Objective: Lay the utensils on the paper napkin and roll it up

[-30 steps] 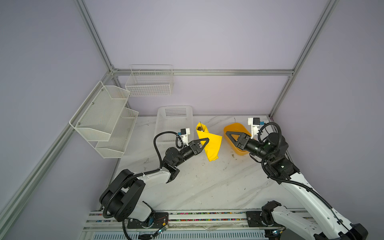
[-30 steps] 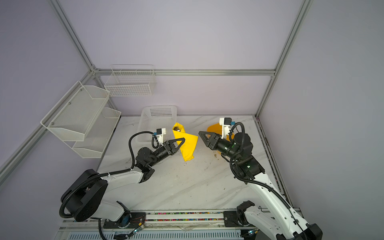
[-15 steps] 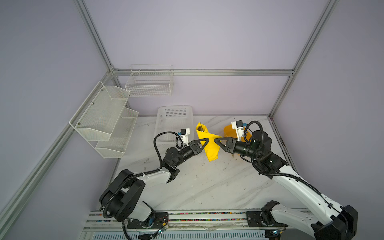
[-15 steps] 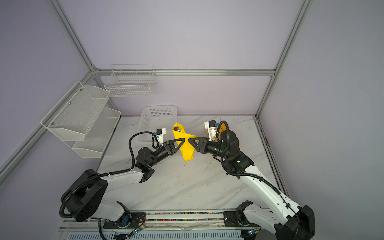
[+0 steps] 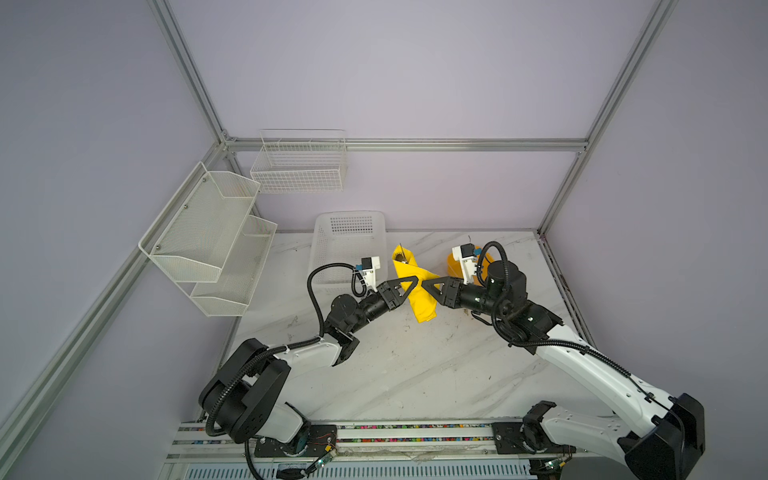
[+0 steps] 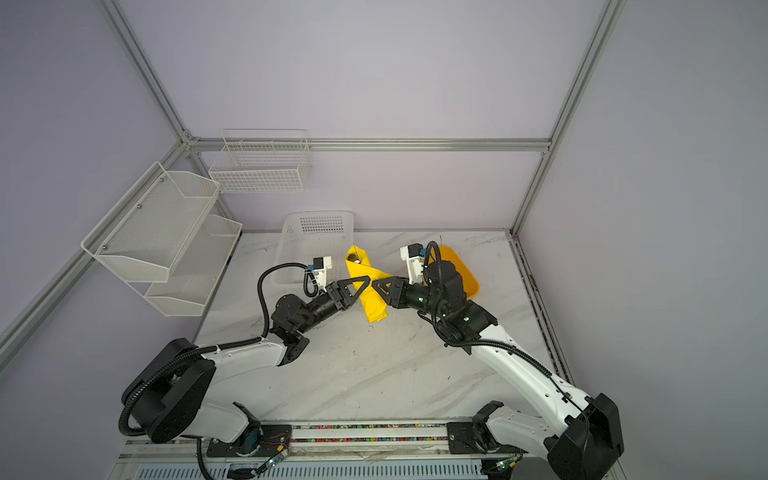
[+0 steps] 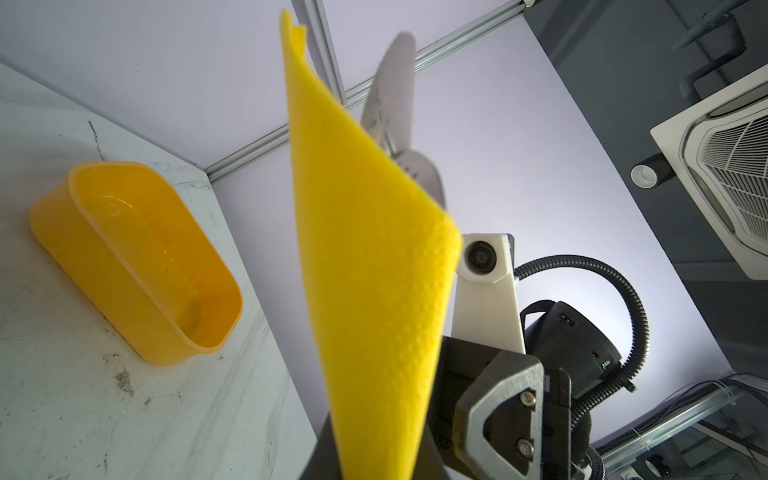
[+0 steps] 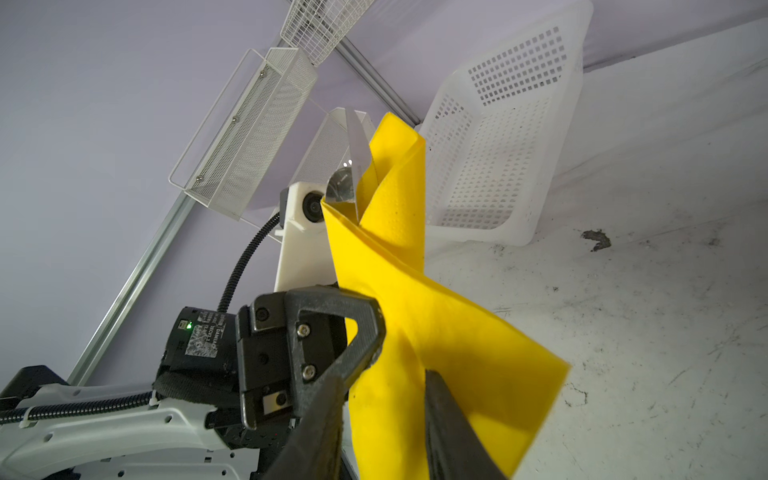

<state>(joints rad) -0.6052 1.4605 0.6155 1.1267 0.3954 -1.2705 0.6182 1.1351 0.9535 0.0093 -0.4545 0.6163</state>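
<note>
The paper napkin [image 5: 405,266] [image 6: 372,308] is a yellow roll held upright above the marble table. My left gripper [image 5: 411,282] [image 7: 374,469] is shut on its lower middle, and the roll rises from between its jaws. Silver utensils [image 7: 395,83] [image 8: 353,166] stick out of the roll's open top. My right gripper [image 5: 428,287] [image 8: 388,386] meets the roll from the opposite side, one finger on each side of it and still part open. A loose flap [image 8: 498,374] of the napkin hangs out past the right fingers.
An orange plastic tub [image 5: 453,266] [image 7: 137,266] lies on the table behind my right arm. A white perforated basket [image 5: 349,245] [image 8: 498,145] stands at the back, left of the roll. White mesh shelves [image 5: 212,232] and a wire basket [image 5: 299,162] hang on the left walls.
My right gripper has swung left from the orange tub to the napkin roll and its jaws are still part open. The left gripper has held the roll still.
</note>
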